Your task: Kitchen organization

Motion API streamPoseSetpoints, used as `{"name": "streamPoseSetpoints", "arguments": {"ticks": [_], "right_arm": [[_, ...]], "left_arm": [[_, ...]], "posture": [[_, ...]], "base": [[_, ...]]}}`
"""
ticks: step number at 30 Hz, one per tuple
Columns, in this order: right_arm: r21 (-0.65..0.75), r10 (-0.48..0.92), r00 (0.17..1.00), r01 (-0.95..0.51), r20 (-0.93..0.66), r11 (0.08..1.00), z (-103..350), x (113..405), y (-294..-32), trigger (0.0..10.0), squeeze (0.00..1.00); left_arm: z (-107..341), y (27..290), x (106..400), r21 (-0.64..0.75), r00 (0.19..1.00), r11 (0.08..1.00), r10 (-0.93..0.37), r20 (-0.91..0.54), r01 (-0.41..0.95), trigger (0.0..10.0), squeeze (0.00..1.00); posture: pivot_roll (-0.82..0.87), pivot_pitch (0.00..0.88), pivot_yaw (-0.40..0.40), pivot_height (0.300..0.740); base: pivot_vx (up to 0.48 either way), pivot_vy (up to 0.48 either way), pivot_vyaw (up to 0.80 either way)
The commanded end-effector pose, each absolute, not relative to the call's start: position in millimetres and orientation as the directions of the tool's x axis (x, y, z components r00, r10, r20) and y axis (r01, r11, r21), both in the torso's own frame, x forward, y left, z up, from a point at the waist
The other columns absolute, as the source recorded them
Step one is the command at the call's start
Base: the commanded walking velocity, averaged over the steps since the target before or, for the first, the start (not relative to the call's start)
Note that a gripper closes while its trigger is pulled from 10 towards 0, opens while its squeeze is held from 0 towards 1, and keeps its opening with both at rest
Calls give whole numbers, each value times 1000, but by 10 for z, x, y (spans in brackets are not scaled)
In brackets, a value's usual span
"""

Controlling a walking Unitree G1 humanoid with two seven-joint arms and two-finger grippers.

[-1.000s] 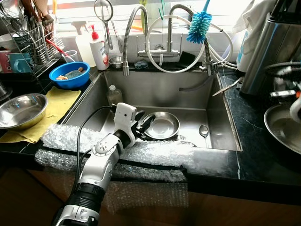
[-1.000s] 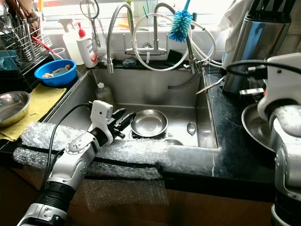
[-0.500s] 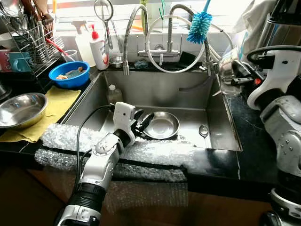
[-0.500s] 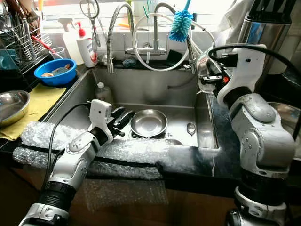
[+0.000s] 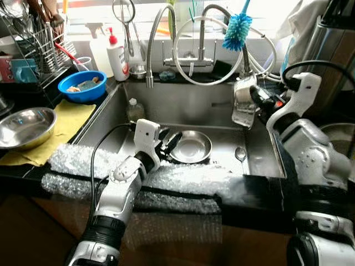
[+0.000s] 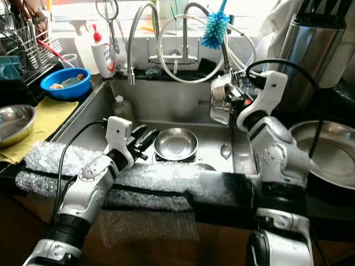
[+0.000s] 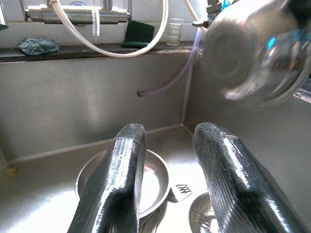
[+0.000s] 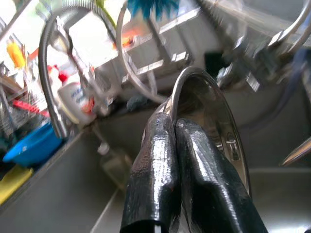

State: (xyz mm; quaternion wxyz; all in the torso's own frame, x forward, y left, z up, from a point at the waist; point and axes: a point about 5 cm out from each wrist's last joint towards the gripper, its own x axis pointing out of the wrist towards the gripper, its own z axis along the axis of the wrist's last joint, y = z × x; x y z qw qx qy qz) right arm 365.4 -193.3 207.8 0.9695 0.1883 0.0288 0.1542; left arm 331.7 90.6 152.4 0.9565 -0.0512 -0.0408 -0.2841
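Steel sink, basin middle open | right gripper clamps bowl above right wall | left gripper spread beside plate

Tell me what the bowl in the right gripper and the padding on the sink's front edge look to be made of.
The bowl, held by its rim in the right gripper, looks like polished stainless steel: thin-walled, silvery, mirror reflections, though blurred. The padding on the sink edge appears to be clear bubble wrap: translucent, whitish, with a pebbled bubble texture.
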Motion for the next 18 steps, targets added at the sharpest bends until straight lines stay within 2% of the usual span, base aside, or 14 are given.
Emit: {"name": "streamPoseSetpoints", "arguments": {"ticks": [1,4,8,11,13,18], "right_arm": [[354,352,936,-334,16,874,2124,3723,-1837,10000,0],[414,398,917,-368,13,833,2055,3777,-1743,10000,0],[436,389,921,-341,-22,833,1968,3839,-1742,10000,0],[460,356,929,-274,-100,844,1828,3888,-1780,10000,0],[458,293,937,-179,-191,871,1693,3899,-1860,10000,0],[467,235,936,-90,-262,880,1532,3883,-1955,10000,0]], "left_arm": [[1418,896,3296,-82,842,838,-536,61,540,10000,0],[1413,890,3292,-84,842,838,-536,61,539,10000,0],[1411,883,3289,-87,843,838,-535,60,538,10000,0],[1403,871,3277,-91,841,836,-538,58,541,10000,0],[1392,865,3275,-95,840,835,-540,54,542,10000,0],[1382,838,3265,-102,837,831,-545,51,547,10000,0]], "posture": [[-182,0,17,740],[-176,0,13,740],[-168,0,10,740],[-168,0,9,740],[-172,0,8,740],[-168,0,6,740]], "base": [[0,0,0],[0,0,0],[0,0,0],[0,0,0],[0,0,0],[0,0,0]]}}
